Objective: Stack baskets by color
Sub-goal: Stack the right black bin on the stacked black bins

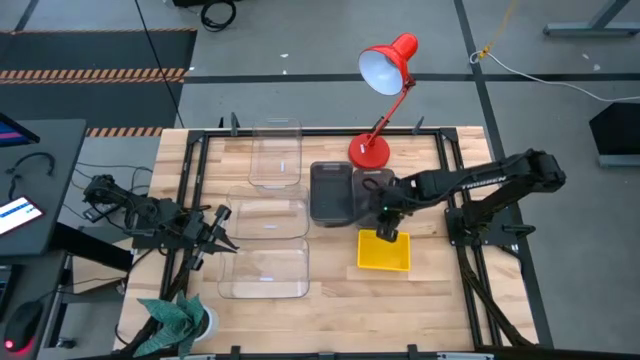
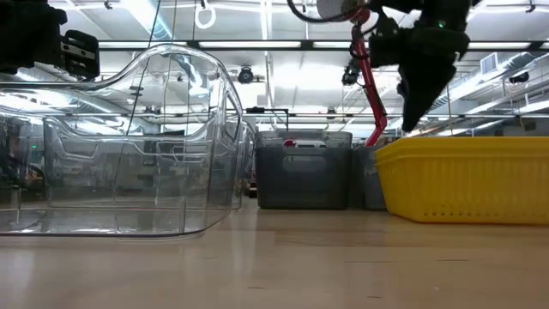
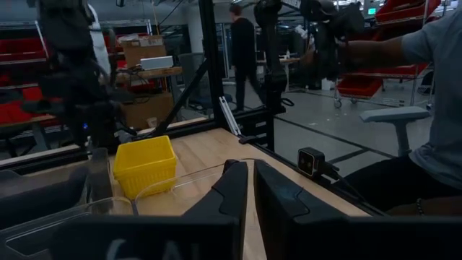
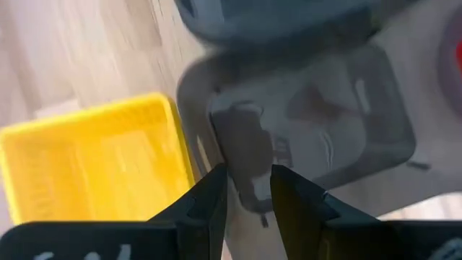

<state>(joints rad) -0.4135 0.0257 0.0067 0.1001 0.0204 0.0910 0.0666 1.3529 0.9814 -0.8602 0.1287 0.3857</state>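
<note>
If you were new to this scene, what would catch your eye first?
The bright yellow basket near the table's right front, with the right gripper hovering at its back edge. Behind it, the red desk lamp leans over two dark grey baskets; three clear baskets line the left.

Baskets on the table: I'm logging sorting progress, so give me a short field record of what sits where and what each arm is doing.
clear baskets: three, left half, unstacked
grey baskets: two, side by side, centre
yellow basket: one, alone, in front of the grey ones
right gripper: above the yellow basket's rear edge, holding nothing
left gripper: at the clear baskets' left edge
red lamp: rear centre
</note>
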